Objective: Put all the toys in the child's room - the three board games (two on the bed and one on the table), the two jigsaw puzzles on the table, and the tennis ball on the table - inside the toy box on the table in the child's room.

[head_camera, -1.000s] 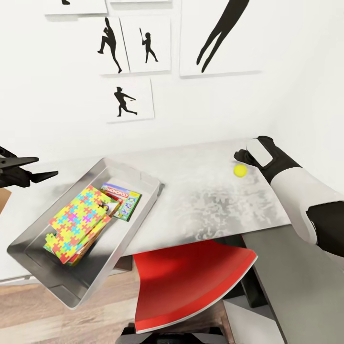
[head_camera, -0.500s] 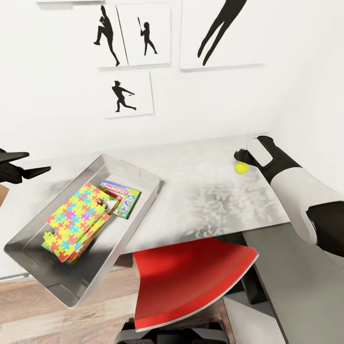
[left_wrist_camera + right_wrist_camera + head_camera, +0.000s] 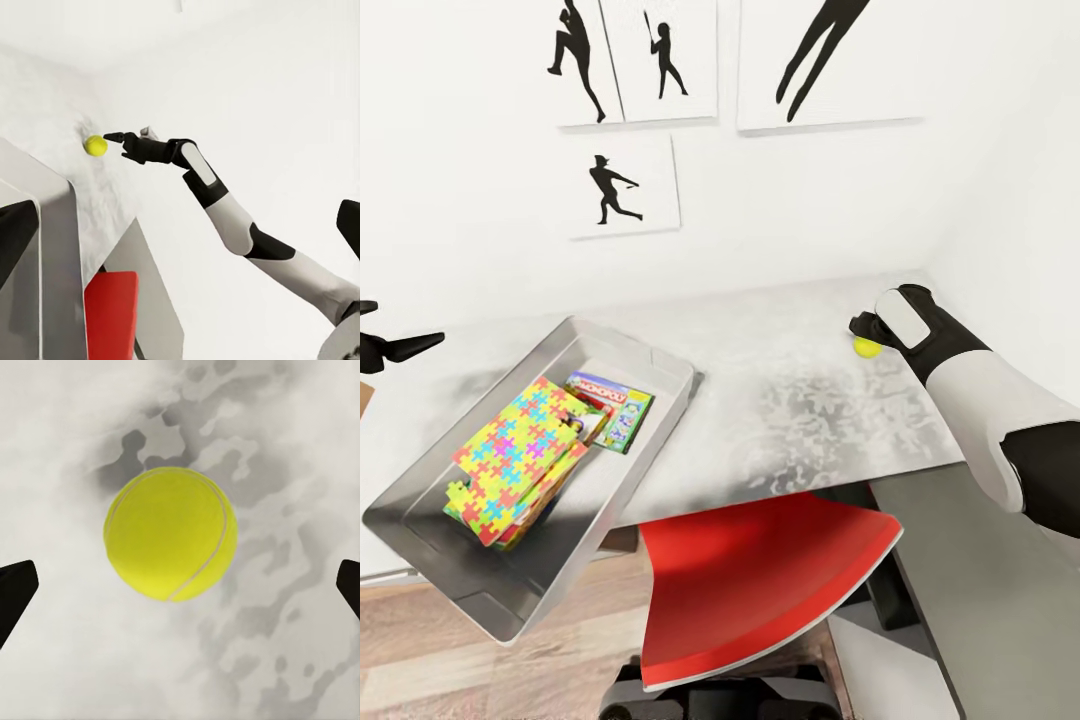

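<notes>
The yellow tennis ball (image 3: 865, 346) lies on the pale table (image 3: 780, 410) near its far right corner. My right gripper (image 3: 863, 332) hovers just over it, open; in the right wrist view the ball (image 3: 171, 534) sits between the two dark fingertips (image 3: 15, 592) without touching them. At the table's left end, the grey toy box (image 3: 420, 545) overhangs the front edge. It holds the jigsaw puzzles (image 3: 515, 460) stacked and a green board game (image 3: 610, 405). Beyond the box's left side my left gripper (image 3: 395, 335) stands open and empty. From the left wrist, the ball (image 3: 94, 145) shows under the right gripper (image 3: 118, 138).
A red chair (image 3: 760, 580) is tucked under the table's front edge. A lower dark grey desk (image 3: 980, 590) adjoins at the right. White walls with black silhouette pictures (image 3: 622, 185) close off the far side and the right. Wood floor shows below the box.
The head camera has tilted down a little. My right gripper has come lower over the tennis ball. The left gripper has drawn further to the left.
</notes>
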Robot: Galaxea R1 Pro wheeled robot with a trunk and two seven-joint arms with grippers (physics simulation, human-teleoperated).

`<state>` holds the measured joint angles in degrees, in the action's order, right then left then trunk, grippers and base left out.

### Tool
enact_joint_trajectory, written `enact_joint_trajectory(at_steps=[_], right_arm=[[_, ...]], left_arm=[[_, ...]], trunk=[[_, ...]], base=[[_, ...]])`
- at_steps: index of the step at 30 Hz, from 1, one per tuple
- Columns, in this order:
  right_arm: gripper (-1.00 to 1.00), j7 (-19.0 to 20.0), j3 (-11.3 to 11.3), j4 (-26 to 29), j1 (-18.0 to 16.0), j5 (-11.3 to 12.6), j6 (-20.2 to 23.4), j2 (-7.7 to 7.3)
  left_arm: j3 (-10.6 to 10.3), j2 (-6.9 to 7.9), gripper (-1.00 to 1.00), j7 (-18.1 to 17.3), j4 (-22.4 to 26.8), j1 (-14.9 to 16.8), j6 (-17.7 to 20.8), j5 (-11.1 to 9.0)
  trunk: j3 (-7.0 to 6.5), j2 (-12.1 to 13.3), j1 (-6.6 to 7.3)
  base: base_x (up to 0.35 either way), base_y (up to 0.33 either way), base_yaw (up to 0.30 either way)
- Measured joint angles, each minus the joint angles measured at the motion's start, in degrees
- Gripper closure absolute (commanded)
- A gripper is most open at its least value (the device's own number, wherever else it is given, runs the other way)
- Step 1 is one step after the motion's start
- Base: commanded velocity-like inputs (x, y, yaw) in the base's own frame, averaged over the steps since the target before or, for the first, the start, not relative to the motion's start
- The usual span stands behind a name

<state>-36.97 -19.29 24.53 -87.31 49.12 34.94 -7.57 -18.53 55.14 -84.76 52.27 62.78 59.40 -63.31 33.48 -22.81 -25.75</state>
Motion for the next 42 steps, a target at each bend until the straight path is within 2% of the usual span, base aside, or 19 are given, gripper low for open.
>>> enact_joint_trajectory(at_steps=[22, 42], right_arm=[[-1.0, 0.0, 0.0, 0.1, 0.0, 0.0, -0.3, -0.03], [-1.0, 0.0, 0.0, 0.3, 0.0, 0.0, -0.4, 0.16]], left_arm=[[0.0, 0.07, -1.0, -0.7, 1.5, 0.0, 0.0, 0.0], [-0.1, 0.07, -1.0, -0.7, 1.7, 0.0, 0.0, 0.0]], trunk=[[2.01, 0.0, 0.0], [2.18, 0.0, 0.0]], base=[[0.0, 0.0, 0.0], [0.0, 0.0, 0.0]])
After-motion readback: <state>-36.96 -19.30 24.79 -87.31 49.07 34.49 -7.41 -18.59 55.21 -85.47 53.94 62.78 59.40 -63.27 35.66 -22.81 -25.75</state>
